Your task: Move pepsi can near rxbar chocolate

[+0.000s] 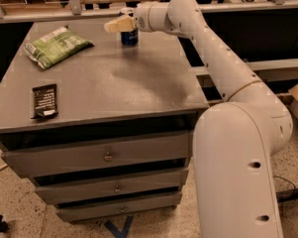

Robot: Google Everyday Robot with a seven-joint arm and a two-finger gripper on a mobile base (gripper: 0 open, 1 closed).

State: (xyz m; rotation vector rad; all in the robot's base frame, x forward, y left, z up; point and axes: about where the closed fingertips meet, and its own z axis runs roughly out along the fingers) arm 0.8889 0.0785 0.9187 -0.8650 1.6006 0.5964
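Observation:
The pepsi can (129,37) stands upright near the far edge of the grey cabinet top (114,78), a dark-blue can with its upper part hidden by my gripper. My gripper (119,25) reaches in from the right and sits at the can's top, extending a little past it to the left. The rxbar chocolate (44,101) lies flat near the front left corner, a dark wrapper with white text and a white patch at its near end. It is far from the can.
A green crinkly snack bag (56,46) lies at the far left of the top. My white arm (223,68) spans the right side. Drawers (106,155) are below the top. A rail and shelf run behind the cabinet.

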